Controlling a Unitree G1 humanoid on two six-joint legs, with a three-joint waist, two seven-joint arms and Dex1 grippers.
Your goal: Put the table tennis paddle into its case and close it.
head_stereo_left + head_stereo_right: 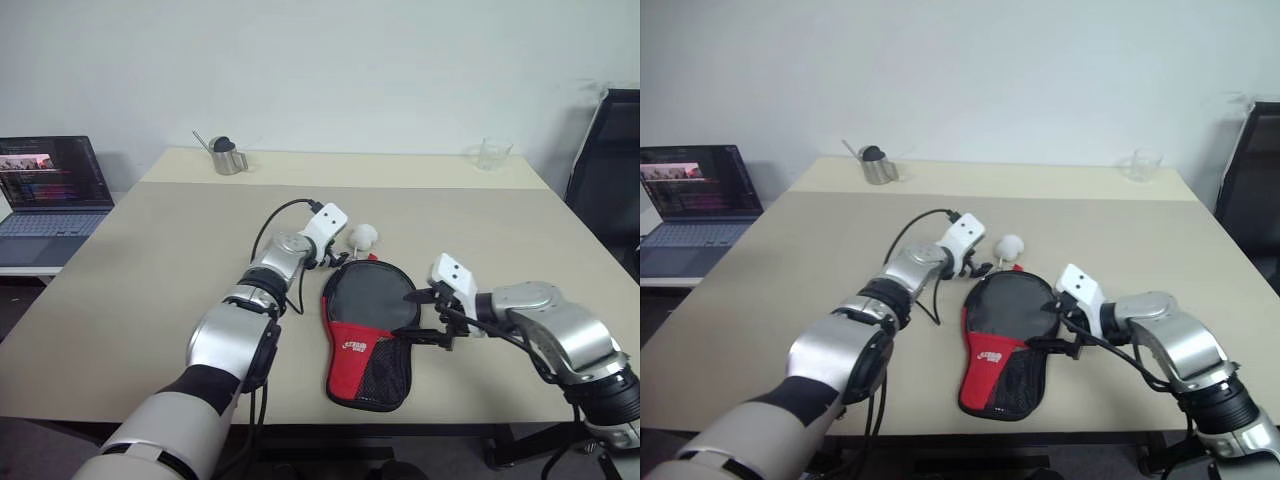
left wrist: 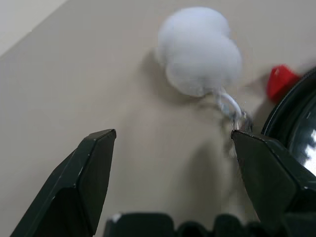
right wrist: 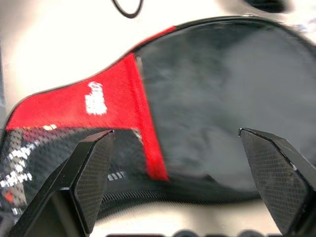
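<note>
A beige worktop [image 1: 150,260] carries the case [image 1: 366,335], lying flat near its front edge; the table tennis paddle appears to be inside, though hidden. The right tool [image 1: 428,315] hovers released beside the case. The left tool [image 2: 173,182], released, points at a white pompom [image 2: 200,49].

A big tan table [image 1: 150,260] fills the middle of the room. Behind it, at twelve o'clock, stands a plain white wall [image 1: 380,70]. At nine o'clock an open laptop [image 1: 50,195] with a lit screen sits on a lower desk beside the table. At three o'clock a black chair [image 1: 610,180] stands by the table's edge. The light is soft and even.
</note>
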